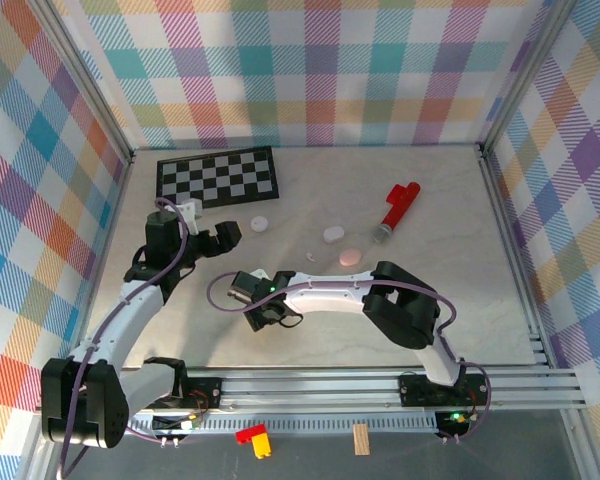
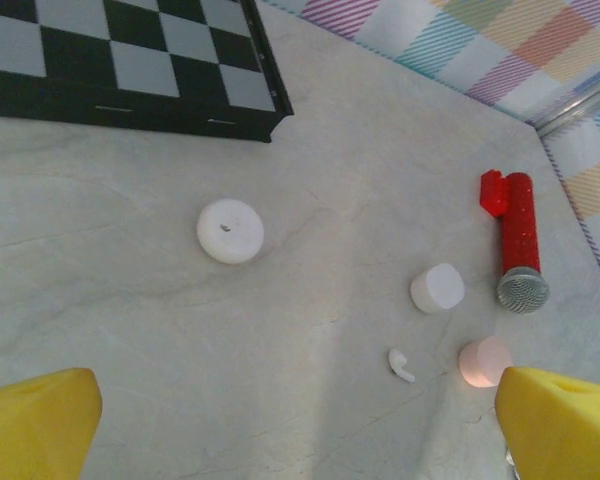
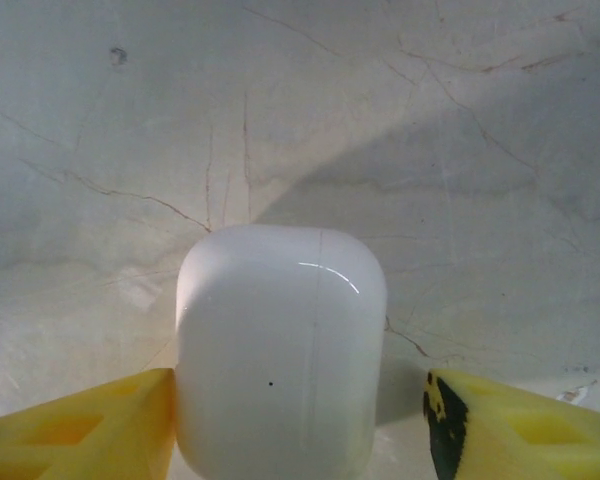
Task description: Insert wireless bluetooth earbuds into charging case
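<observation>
A: Marble-look table point(image 1: 460, 300), plaid walls point(image 1: 330, 70). Where's the earbud?

B: One earbud point(image 2: 401, 365) point(image 1: 311, 257) lies loose on the table, middle area. It's just left of the pink case point(image 2: 485, 361) point(image 1: 351, 257) and near of the small white case point(image 2: 438, 288) point(image 1: 334, 234).

A: Right side?

B: The right gripper point(image 3: 300, 420) point(image 1: 270, 315) is low over the table, near and left of the earbud. It straddles a glossy white case point(image 3: 280, 350). One yellow pad touches the case, the other stands just off it, so it isn't clamped.

A: Left?

B: The left gripper point(image 2: 300, 425) point(image 1: 225, 235) is spread wide with nothing between the fingers, just left of the round white case point(image 2: 230, 231) point(image 1: 259, 224).

A: Clutter?

B: A checkerboard point(image 1: 218, 177) point(image 2: 130, 60) far left, and a red microphone point(image 1: 395, 208) point(image 2: 518, 240) far right.
</observation>
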Available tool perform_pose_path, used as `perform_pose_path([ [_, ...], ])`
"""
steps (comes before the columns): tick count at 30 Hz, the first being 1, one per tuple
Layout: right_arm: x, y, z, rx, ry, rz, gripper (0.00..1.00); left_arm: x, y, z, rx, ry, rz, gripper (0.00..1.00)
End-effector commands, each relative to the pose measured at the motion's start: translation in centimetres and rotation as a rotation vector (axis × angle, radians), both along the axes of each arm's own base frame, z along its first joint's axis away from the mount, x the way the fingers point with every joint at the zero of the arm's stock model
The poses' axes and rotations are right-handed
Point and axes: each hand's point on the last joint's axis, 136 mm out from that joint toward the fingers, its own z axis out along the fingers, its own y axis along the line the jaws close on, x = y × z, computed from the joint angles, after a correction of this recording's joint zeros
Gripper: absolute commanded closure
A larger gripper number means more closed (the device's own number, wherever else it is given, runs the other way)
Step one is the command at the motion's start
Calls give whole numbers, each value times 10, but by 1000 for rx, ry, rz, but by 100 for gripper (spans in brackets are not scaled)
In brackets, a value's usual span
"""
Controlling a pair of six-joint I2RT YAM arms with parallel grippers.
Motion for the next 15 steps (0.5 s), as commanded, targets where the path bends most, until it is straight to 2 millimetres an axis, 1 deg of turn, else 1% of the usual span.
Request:
perform_pose_path([
  [1,-1,-4,-4,-51,1,-3,40,-2,12,5,36,12,49,0],
  [4,-2,-5,-6,-60,6,4,46,-3,16,3,42,32,73,0],
  [7,0,-8,-3,-72,-12,23,54,-3,20,2,37,53,105,0],
  [9,3,-11,3,-62,-44,38,58,-5,20,1,25,57,115,0],
  [13,12,-21,18,-16,-125,82,61,-8,25,4,-27,29,170,0],
  [15,16,-26,30,32,-171,132,62,-12,23,7,-50,41,172,0],
])
